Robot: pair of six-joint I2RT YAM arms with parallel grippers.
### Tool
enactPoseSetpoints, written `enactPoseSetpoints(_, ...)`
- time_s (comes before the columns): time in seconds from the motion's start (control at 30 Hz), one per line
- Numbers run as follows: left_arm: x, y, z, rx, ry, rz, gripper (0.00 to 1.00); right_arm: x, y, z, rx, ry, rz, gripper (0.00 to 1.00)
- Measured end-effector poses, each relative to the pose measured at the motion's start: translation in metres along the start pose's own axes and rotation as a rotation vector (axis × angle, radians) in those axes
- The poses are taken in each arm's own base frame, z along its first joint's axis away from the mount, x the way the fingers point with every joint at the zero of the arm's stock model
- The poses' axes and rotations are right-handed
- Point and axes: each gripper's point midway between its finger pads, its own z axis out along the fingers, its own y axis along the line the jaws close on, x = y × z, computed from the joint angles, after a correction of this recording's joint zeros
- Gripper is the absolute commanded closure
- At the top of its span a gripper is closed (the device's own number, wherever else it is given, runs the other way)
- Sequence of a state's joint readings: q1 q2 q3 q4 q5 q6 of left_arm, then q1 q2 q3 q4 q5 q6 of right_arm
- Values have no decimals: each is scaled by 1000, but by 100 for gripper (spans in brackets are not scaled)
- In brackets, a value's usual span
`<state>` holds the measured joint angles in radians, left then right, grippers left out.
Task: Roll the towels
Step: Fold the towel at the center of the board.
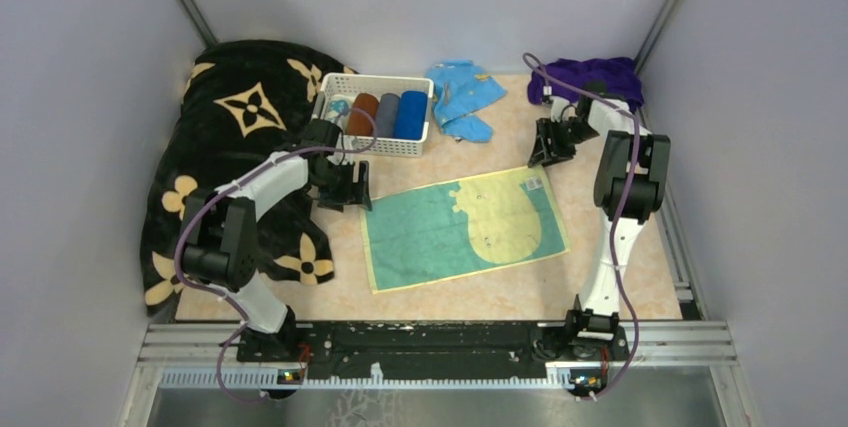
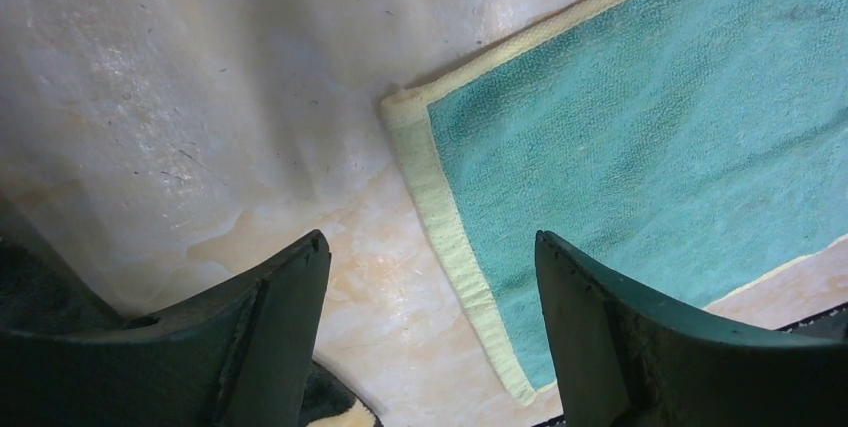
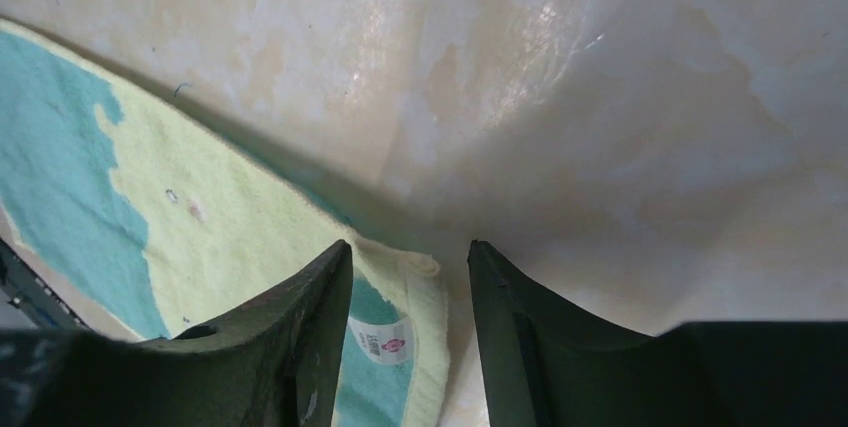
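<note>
Left gripper hangs, jaws apart, just beside the far-left corner of the yellow-and-teal towel. I see the right gripper, likewise spread, over its far-right corner.

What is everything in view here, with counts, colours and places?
yellow towel: 1, pale yellow and teal, flat mid-table
purple towel: 1, dark purple, bunched at far right corner
blue roll: 1, royal blue, rightmost in basket
grey roll: 1, grey, middle of basket
rust roll: 1, rust, left of grey roll
basket: 1, white, far centre-left
cloth: 1, light blue, right of basket
blanket: 1, black with tan flowers, left side
table: 1, beige marbled
left gripper: 1, black, open, by yellow towel's far left corner
right gripper: 1, black, open, by its far right corner
</note>
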<state>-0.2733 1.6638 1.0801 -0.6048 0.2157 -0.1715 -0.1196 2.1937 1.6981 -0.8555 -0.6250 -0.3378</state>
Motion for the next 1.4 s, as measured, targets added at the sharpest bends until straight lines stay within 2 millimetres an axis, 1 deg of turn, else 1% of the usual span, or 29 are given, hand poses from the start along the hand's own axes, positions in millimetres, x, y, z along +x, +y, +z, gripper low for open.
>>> enactPoseSetpoints(0.03, 0, 1, 1, 6, 7, -2, 20, 3, 1, 0, -12, 9, 2, 59)
enactPoseSetpoints(0.1, 0, 1, 1, 23, 17, -4, 21, 7, 2, 0, -30, 23, 7, 68)
enactPoseSetpoints(0.17, -1, 1, 0, 35, 20, -12, 21, 11, 3, -1, -44, 32, 12, 72)
enactPoseSetpoints(0.23, -4, 1, 0, 48, 19, -15, 22, 13, 2, -2, -47, 36, 18, 79)
enactPoseSetpoints(0.33, -8, -1, -1, 61, 17, -17, 24, 11, 0, -4, -44, 32, 17, 91)
enactPoseSetpoints(0.43, -14, -1, 0, 66, 15, -9, 28, 8, -1, -5, -37, 22, 14, 97)
enactPoseSetpoints(0.67, -28, 0, 12, 64, 27, 2, 41, 6, -9, -6, -9, 10, 17, 98)
enactPoseSetpoints(0.83, -28, 4, 20, 51, 46, 9, 48, 2, -12, -5, 4, -4, 15, 98)
enactPoseSetpoints(0.93, -27, 5, 24, 27, 54, 21, 50, 1, -13, -3, 6, -9, 21, 98)
enactPoseSetpoints(1.17, -22, 8, 35, -61, 77, 60, 52, 8, -14, 1, 4, 1, 35, 98)
enactPoseSetpoints(1.4, -24, 3, 39, -93, 76, 92, 54, 7, -15, 1, 8, -4, 31, 98)
